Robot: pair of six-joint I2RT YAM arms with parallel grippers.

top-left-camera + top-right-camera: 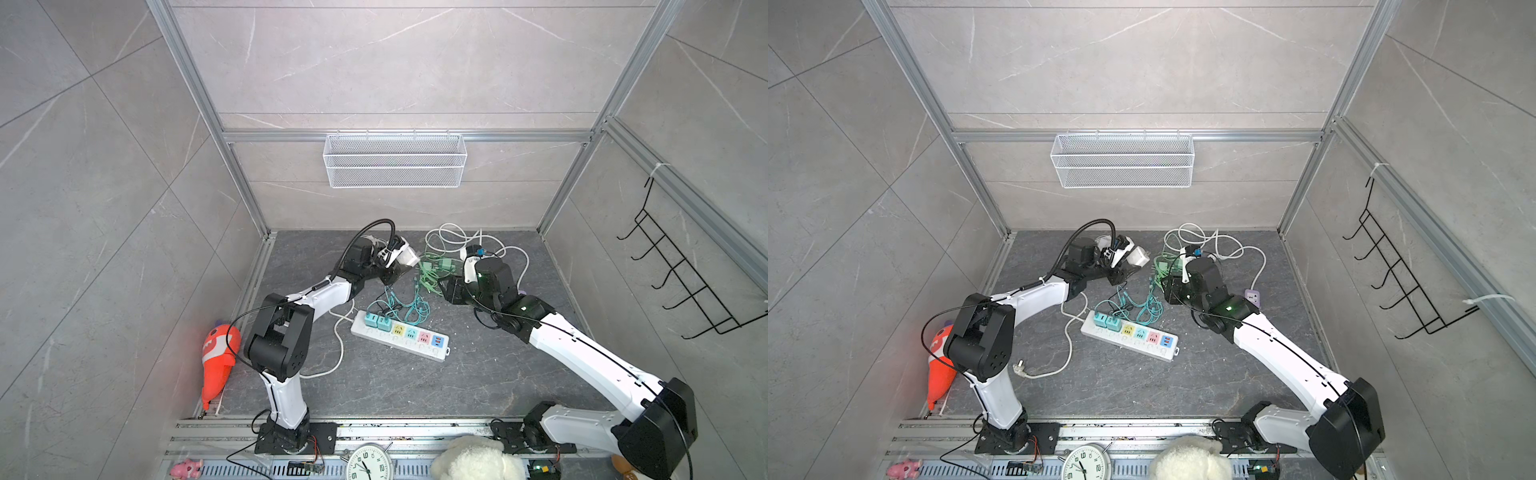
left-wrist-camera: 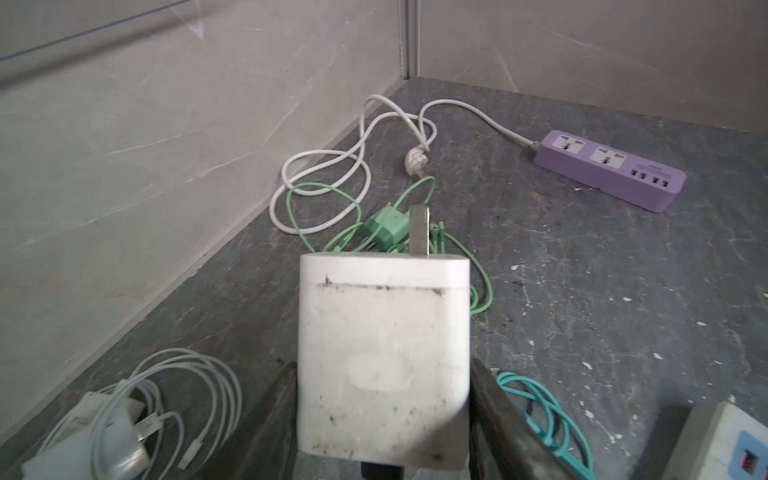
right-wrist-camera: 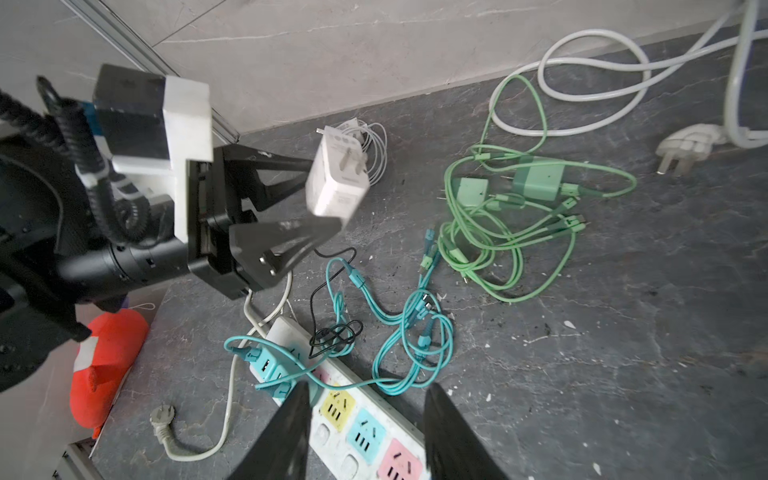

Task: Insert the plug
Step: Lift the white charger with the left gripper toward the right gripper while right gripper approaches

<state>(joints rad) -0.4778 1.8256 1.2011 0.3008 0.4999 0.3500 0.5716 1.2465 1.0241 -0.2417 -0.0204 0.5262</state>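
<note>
Jaws of the left gripper (image 2: 384,386): clamped across the flat sides of a scuffed white square charger plug (image 3: 336,183), lifted clear of the dark stone-look tabletop (image 2: 623,291), flat metal prong (image 2: 419,228) sticking out beyond the tips. Jaws of the right gripper (image 3: 368,390): apart, nothing between them, long white power strip with pastel sockets (image 1: 401,340) lying below. Step in hand, by the look of it: carrying the plug toward a socket, insertion not yet begun. Next, probably: turn the left wrist until the prong faces down, bring it over the yellow socket (image 3: 337,409) under the right jaws, seemingly free, line up with the slots, press straight in; maybe pin the strip with the right side against sliding. In the way: two teal adapters (image 1: 376,320) filling the strip's end, teal cables (image 3: 415,332) and a thin black wire (image 3: 332,332) draped just ahead of the right jaws. Beyond the held prong: tangle of light green cables and chargers (image 3: 536,183), farther off a purple power strip (image 2: 611,170).
</note>
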